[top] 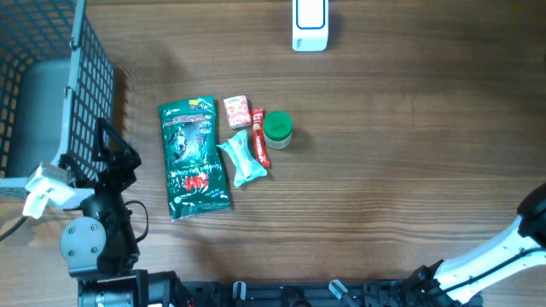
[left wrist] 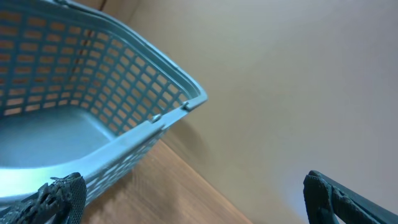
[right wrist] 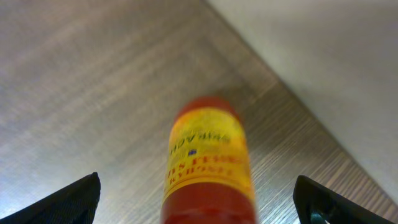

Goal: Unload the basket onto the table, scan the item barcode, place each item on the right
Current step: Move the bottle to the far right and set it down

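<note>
Wood table (top: 384,170): bottle (right wrist: 208,162) lies loose betw. R claw (right wrist: 202,200) fingers, spread wide; L claw (left wrist: 193,199) spread, empty. Looks betw. scans; next prob.: grip bottle, barcode to scanner (top: 309,24).

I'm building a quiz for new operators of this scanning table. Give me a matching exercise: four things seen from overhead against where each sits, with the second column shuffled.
Things:
1. blue basket
2. white scanner
3. green-lidded jar
4. large green bag

Places:
A. right end of the item cluster
B. top edge of the view, apart from the cluster
C. left end of the item cluster
D. far left, upper corner of the view

Pairs: 1-D, 2-B, 3-A, 4-C
</note>
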Robot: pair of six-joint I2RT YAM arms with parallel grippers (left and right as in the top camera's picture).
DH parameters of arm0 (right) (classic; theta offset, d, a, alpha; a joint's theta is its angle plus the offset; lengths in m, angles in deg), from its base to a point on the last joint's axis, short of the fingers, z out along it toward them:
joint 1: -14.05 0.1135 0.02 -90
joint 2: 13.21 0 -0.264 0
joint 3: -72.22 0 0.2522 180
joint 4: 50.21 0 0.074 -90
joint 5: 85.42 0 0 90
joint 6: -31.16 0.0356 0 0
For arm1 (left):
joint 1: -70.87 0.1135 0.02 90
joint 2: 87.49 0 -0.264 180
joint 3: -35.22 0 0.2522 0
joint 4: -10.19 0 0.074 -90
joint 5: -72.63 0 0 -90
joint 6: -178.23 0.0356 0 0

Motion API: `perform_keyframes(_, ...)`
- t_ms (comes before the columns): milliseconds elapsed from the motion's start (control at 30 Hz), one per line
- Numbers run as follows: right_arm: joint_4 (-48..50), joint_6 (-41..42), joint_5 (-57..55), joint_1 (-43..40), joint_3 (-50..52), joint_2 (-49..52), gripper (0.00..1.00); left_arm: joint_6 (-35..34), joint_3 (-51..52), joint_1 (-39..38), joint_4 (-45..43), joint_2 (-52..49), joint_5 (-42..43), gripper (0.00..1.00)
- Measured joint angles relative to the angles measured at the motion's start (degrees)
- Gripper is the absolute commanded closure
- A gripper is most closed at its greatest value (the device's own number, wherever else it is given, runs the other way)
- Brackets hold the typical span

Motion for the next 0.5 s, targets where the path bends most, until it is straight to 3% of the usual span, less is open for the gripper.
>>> perform_keyframes(267, -2.97, 0.87, 1.92, 0.00, -0.57, -7.56, 0.00, -0.02, 0.00, 0.00, 3.72, 0.00, 1.97, 0.00)
perform_keyframes(500, -4.00, 3.63, 7.41, 0.39, -0.57, -8.22, 0.00, 0.24, 0.04, 0.00, -0.15, 0.00, 5.44, 0.00)
